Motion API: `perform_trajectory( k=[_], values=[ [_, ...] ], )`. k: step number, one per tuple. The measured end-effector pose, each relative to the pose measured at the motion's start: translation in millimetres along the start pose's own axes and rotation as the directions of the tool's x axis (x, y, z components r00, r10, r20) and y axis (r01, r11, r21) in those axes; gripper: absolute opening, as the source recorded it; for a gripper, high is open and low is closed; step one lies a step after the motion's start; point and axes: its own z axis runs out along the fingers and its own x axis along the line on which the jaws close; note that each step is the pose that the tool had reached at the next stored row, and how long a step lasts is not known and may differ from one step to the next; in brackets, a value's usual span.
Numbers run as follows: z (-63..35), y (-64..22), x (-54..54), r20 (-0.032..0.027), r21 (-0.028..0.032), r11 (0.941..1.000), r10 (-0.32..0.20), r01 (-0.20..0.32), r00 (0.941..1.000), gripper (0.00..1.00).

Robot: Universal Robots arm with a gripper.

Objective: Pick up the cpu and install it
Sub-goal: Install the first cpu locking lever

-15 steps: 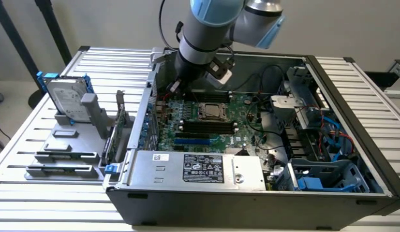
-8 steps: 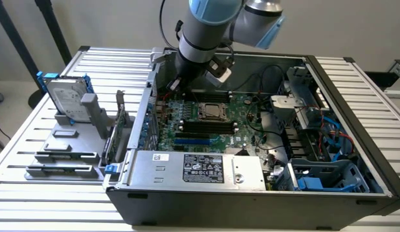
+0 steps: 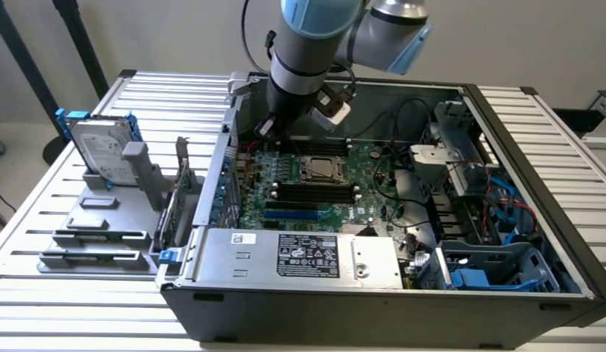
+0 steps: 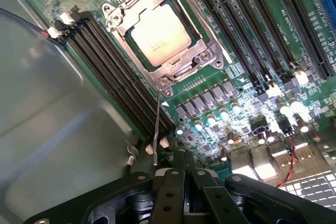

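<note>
The arm [image 3: 300, 62] is a silver-grey tube with pale blue joint caps [image 3: 410, 48] and a black cable [image 3: 246, 29] alongside. Its gripper [image 4: 185, 162] is matte black (small round screws [image 4: 232, 178] dot the linkages).

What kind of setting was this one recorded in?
Probably a robotics lab bench for computer assembly: an open grey desktop computer case lies on a ribbed white metal table, its green motherboard exposed, and a silver hard drive with blue brackets stands upright beside it.
</note>
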Motion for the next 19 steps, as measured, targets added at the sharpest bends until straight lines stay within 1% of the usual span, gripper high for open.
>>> perform_trajectory(
  k=[2,4,10,13,14,19],
  values=[
    [0.1,-0.2,-0.1,-0.0078,-0.0036,0.9999,0.014,-0.014,0.9999,0.11],
    [0.5,-1.1,-0.3,-0.0123,-0.0065,0.9997,0.023,-0.023,0.9997,0.11],
    [2.4,-7.1,-1.5,-0.0193,-0.0113,0.9992,0.039,-0.039,0.9991,0.11],
    [2.9,-9.3,-2.3,-0.0243,-0.0146,0.9986,0.051,-0.051,0.9984,0.11],
    [2.9,-9.4,-2.3,-0.0274,-0.0164,0.9981,0.059,-0.059,0.9979,0.11],
    [3.1,-9.5,-2.0,-0.049,-0.0277,0.9934,0.11,-0.111,0.9927,0.11]
  ],
)
